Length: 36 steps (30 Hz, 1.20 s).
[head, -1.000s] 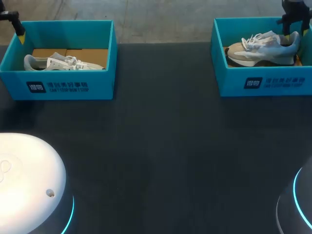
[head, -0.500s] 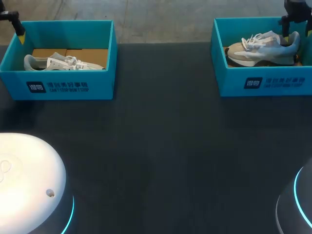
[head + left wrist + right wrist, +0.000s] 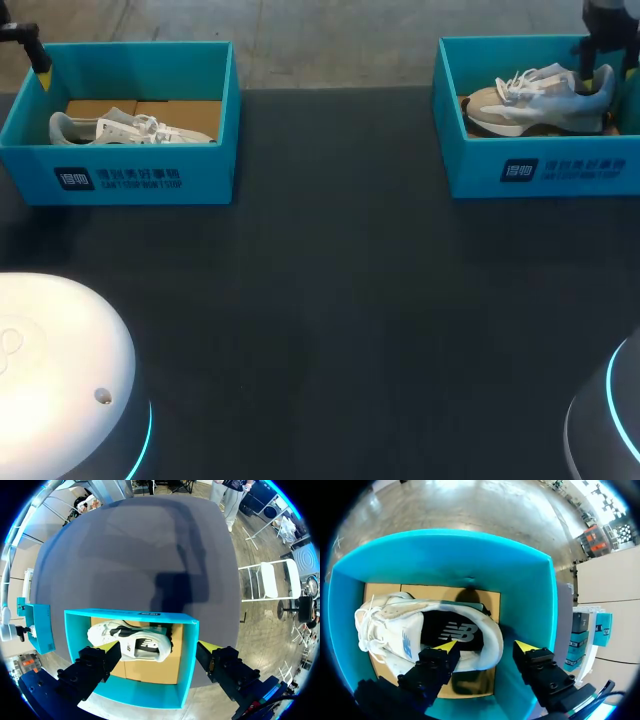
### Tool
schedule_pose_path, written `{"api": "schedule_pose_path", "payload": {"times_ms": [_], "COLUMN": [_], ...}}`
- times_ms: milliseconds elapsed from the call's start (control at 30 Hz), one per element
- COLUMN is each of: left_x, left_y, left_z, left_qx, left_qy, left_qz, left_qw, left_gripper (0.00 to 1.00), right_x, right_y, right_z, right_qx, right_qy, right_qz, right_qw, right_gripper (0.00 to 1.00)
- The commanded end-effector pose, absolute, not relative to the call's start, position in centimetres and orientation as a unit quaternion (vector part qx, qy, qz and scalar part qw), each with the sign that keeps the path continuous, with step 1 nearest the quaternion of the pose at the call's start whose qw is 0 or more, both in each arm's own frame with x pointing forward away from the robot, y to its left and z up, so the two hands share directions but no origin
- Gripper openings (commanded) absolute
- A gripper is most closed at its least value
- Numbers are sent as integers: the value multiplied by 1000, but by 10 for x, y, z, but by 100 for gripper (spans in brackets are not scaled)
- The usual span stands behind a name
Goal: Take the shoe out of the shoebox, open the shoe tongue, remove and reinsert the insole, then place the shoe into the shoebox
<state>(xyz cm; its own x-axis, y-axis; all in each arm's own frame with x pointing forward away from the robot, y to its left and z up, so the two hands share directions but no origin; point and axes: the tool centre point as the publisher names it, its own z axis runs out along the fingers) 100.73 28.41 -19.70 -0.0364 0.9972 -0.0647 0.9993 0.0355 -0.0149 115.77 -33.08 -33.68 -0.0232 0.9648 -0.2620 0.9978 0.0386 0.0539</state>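
The right gripper [image 3: 486, 646] hangs inside the right shoebox [image 3: 540, 170] at the far right of the table [image 3: 330, 300]. Its jaws are open astride the heel of the beige-and-white shoe [image 3: 395, 625], one tip over the insole [image 3: 452, 630]. At far left, the left gripper [image 3: 162, 649] hovers above the left shoebox [image 3: 187, 670], jaws spread wide, with a white shoe [image 3: 135, 642] lying inside.

Right shoebox [image 3: 540, 170] cut by edge — shoe [image 3: 520, 100] heel behind right tool [image 3: 603, 78].
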Motion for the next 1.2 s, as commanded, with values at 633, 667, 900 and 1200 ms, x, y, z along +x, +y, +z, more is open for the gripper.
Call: {"api": "schedule_pose_path", "payload": {"times_ms": [633,667,900,1200], "left_x": [1007,1007,1007,1007], "left_y": [284,284,284,284], "left_z": [-196,-196,-196,-196], "left_qx": [694,694,694,694], "left_qy": [719,719,719,719], "left_qz": [-26,-26,-26,-26], "left_qw": [17,17,17,17], "left_gripper": [100,100,100,100], "right_x": [1170,1171,1171,1169], "right_y": [-337,-337,-339,-340], "right_z": [-356,-356,-360,-367], "right_qx": [692,693,696,697], "right_qy": [711,711,709,710], "right_qz": [-83,-83,-79,-74], "right_qw": [87,86,77,65], "right_gripper": [57,58,59,58]}}
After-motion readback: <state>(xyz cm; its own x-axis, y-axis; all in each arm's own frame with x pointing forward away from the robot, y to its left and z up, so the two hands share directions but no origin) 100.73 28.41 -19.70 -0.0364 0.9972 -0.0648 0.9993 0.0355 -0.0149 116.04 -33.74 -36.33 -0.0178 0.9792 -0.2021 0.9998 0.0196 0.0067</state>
